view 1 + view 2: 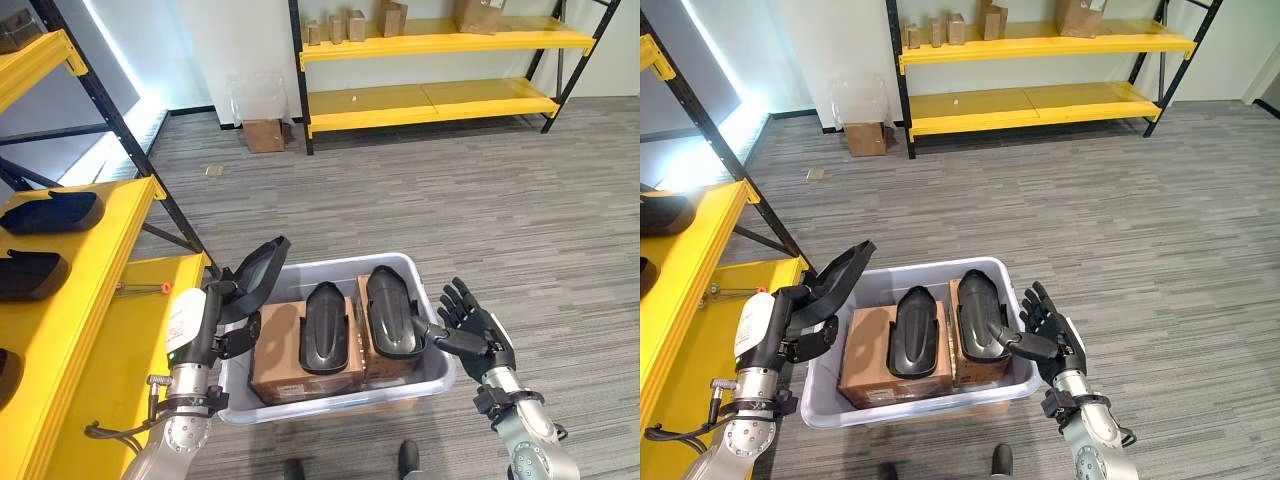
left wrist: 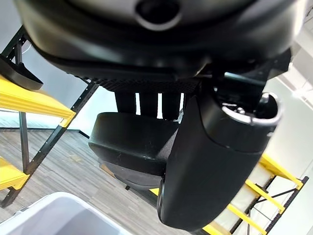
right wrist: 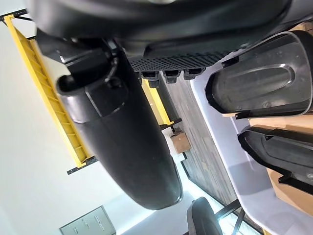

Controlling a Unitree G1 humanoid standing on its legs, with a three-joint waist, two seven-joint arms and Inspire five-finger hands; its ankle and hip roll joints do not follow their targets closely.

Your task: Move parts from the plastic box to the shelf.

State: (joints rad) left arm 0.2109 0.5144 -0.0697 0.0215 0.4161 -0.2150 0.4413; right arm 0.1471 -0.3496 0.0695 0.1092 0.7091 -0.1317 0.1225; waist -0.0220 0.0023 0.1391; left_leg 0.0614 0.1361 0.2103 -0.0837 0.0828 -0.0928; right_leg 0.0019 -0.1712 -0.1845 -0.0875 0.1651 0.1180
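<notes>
A grey plastic box stands on a brown support in front of me. Inside it, two black moulded parts lie on brown cardboard boxes. My left hand is shut on a third black part, lifted over the box's left rim; the left wrist view shows the fingers curled round that part. My right hand is open beside the box's right wall, holding nothing. The yellow shelf at my left carries more black parts.
The shelf's black diagonal brace runs down close to the box's left corner. An orange-handled tool lies on the lower shelf board. A second yellow shelf with cardboard boxes stands at the far wall, a small carton beside it.
</notes>
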